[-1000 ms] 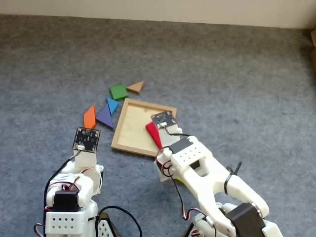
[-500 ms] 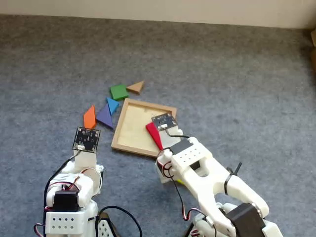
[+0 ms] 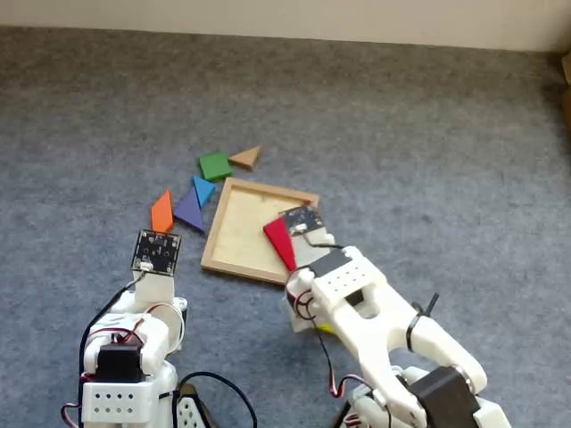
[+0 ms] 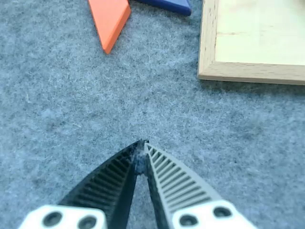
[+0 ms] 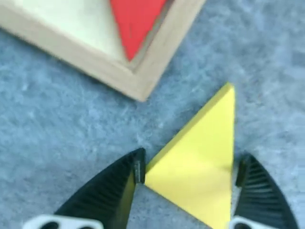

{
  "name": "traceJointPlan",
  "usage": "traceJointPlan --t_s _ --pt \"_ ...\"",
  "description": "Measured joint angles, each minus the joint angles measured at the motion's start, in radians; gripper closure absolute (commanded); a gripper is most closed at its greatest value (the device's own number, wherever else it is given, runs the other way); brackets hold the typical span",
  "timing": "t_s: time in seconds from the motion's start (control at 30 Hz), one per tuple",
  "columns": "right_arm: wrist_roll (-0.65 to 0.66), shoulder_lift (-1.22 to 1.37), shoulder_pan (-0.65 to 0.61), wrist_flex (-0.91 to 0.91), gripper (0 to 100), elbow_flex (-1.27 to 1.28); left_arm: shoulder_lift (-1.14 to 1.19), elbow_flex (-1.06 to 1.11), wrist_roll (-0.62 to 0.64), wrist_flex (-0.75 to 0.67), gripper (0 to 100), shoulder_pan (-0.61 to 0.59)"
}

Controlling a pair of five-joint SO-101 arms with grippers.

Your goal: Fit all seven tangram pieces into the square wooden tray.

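Right claw [image 5: 188,170] straddles yellow triangle [image 5: 205,157] beside tray [image 5: 136,81]

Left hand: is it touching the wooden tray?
Apart. In the left wrist view, the left hand sits shut over the carpet, and a band of carpet plainly separates its tips from the wooden tray frame.

I'm watching through the high camera, fixed above and behind both arms, looking down and forward over the grey carpet [image 3: 428,116], far enough off to take in the whole wooden tray [image 3: 215,227]. Left wrist camera is pointing down past the left gripper [image 4: 144,143], close to the carpet, sharing the tray's near corner and the orange piece [image 4: 110,16] with the high view. Right wrist camera is looking past the right gripper [image 5: 189,167], closer still, sharing the tray's other near corner and the red triangle [image 5: 136,19].
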Motion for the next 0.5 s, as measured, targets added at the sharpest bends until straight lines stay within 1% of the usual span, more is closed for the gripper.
traceJointPlan --t_s 0.1,0.23,0.4,0.5 --pt "0.0 0.0 -0.048 0.02 63.8 0.0 0.0 0.0 0.0 0.0 99 0.0" --pt "0.034 0.0 -0.084 0.028 63.8 0.0 0.0 0.0 0.0 0.0 99 0.0" --pt "0.046 0.0 -0.084 0.052 63.8 0.0 0.0 0.0 0.0 0.0 99 0.0" --pt "0.046 0.0 -0.054 0.055 63.8 0.0 0.0 0.0 0.0 0.0 99 0.0"
